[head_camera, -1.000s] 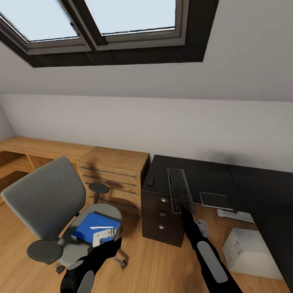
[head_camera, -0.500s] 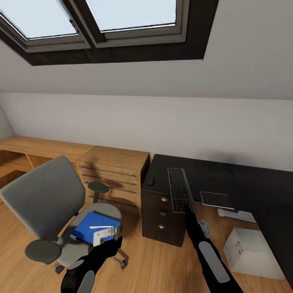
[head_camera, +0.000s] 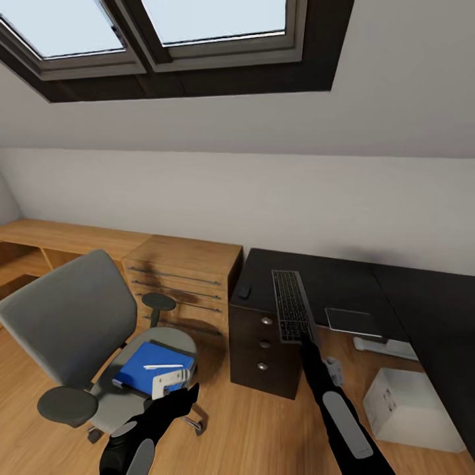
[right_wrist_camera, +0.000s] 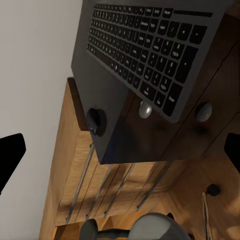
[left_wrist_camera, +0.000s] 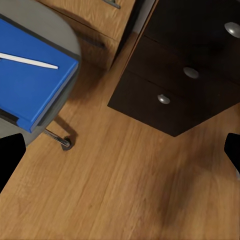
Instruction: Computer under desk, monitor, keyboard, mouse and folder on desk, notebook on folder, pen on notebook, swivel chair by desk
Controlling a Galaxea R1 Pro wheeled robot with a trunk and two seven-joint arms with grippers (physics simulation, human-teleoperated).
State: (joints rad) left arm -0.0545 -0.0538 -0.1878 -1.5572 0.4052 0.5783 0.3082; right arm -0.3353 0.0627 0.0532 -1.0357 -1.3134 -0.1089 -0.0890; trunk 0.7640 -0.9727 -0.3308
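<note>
The desk [head_camera: 343, 284] is the landmark: a black top under the sloped wall and skylight [head_camera: 165, 39], with a three-drawer unit [head_camera: 260, 356] at its left end. Left of the desk stands an oak dresser [head_camera: 185, 280], and in front of that the swivel chair [head_camera: 79, 330]. Under the desk, toward its right, the computer [head_camera: 406, 409] sits on the floor.

The keyboard [head_camera: 290, 307] lies on the desk above the drawers, its near end overhanging the front edge. The folder [head_camera: 153, 367] lies on the chair seat, well left of the desk, with the pen [head_camera: 163, 367] on it. The mouse [head_camera: 244, 292] sits near the desk's left edge, beside the keyboard.

The right gripper [head_camera: 307, 342] is at the keyboard's near end; its jaws stand wide apart in the wrist view. The left gripper [head_camera: 191, 394] hangs by the chair seat, jaws also apart.
</note>
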